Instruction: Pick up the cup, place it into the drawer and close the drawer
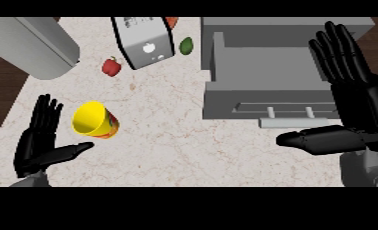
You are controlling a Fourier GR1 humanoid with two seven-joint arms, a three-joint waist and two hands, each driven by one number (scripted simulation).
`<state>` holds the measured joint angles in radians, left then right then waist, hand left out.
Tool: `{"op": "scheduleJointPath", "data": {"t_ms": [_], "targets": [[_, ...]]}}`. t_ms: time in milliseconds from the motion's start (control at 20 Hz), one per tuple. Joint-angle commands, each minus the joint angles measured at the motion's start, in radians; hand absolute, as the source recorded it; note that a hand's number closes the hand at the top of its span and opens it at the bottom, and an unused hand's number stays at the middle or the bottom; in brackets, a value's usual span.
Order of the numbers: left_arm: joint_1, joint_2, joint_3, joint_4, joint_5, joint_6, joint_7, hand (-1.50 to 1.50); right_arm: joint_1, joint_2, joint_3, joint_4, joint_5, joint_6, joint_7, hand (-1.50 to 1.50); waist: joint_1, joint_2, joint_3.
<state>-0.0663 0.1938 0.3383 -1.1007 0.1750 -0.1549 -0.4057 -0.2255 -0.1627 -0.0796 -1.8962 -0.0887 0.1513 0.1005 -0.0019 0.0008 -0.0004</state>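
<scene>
Now both hands open: left hand [40, 141] beside cup [94, 119], drawer [269, 76] prob. open.

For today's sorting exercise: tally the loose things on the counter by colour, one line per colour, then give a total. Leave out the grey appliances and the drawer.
Yellow: 1, the cup
Red: 1, the red pepper
Green: 1, the green fruit
Orange: 1, the orange item, partly hidden behind the toaster
Total: 4
</scene>
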Motion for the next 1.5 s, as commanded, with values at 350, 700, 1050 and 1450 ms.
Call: {"op": "scheduleJointPath", "data": {"t_ms": [350, 700, 1050, 1450], "targets": [[-0.216, 0.045, 0.023, 0.608, -0.092, -0.010, -0.387, -1.50, -0.068, -0.011, -0.029, 0.050, -0.017, 0.010, 0.012, -1.50, -0.008, 0.003, -0.001], [-0.273, 0.127, 0.069, 0.842, -0.081, -0.069, -0.571, -1.50, -0.011, -0.034, -0.069, -0.009, -0.061, 0.040, 0.023, -1.50, -0.011, 0.003, -0.001], [-0.364, 0.113, 0.065, 0.930, -0.102, -0.037, -0.614, -1.50, -0.015, -0.021, -0.047, 0.038, -0.027, 0.046, -0.026, -1.50, -0.019, 0.008, -0.003], [-0.397, 0.144, 0.066, 0.948, -0.107, -0.096, -0.606, -1.50, -0.049, -0.039, -0.041, 0.025, -0.043, 0.059, 0.019, -1.50, -0.030, 0.013, -0.005]]}}
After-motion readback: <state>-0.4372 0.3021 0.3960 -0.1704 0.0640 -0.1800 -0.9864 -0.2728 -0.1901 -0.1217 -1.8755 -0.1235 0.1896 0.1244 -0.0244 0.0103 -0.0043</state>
